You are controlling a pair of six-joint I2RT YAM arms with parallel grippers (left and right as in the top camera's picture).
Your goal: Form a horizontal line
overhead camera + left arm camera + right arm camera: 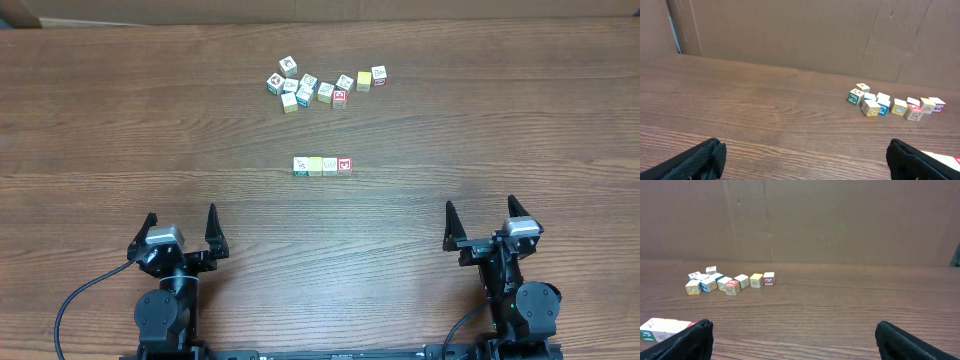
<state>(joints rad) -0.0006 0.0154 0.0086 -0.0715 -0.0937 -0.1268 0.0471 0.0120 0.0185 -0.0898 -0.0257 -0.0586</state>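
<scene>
wood table (100,130), horizontal line (322,166) midway beyond left pincer (181,212), right pincer (480,202)

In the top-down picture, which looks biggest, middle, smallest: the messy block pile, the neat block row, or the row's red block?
Largest: messy block pile.
Middle: neat block row.
Smallest: red block, at the row's right end.

table (120,130) bears horizontal line (322,166) and cube cluster (326,92).

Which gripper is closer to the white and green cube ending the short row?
Left. The left gripper is back and left of the white-green cube; the right gripper lies farther, past the row at its red end.
</scene>
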